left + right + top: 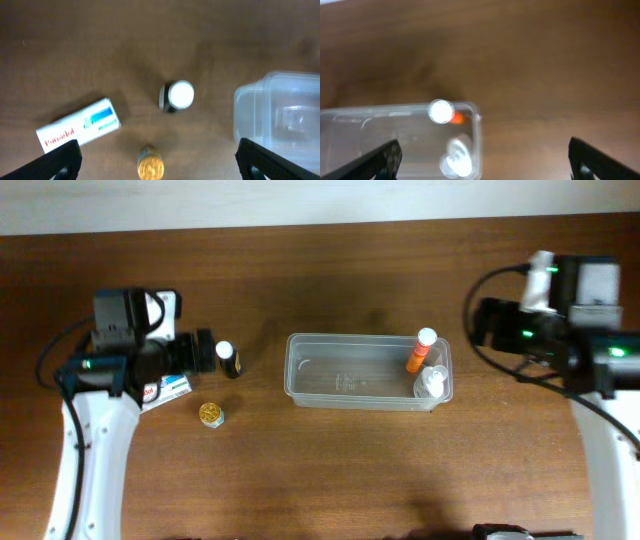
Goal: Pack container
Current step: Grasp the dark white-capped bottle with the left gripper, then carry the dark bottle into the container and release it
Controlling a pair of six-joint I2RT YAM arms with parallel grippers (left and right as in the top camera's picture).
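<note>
1. Well, the container (340,376) lay on the table (330,475), long axis running left to right.
2. Left of it, a white-capped bottle (229,359) stood just before the left claw (207,352), spread apart.
3. The right claw (479,323), likewise spread, hung off its right end.

One container (350,380), four small bottles (420,352) (431,382) (229,358) (211,415) and one box (168,388).

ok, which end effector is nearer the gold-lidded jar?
Left. The left end effector sits close by the gold-lidded jar, beside the white-capped bottle; the right end effector is across the table, beyond the far end of the container.
</note>
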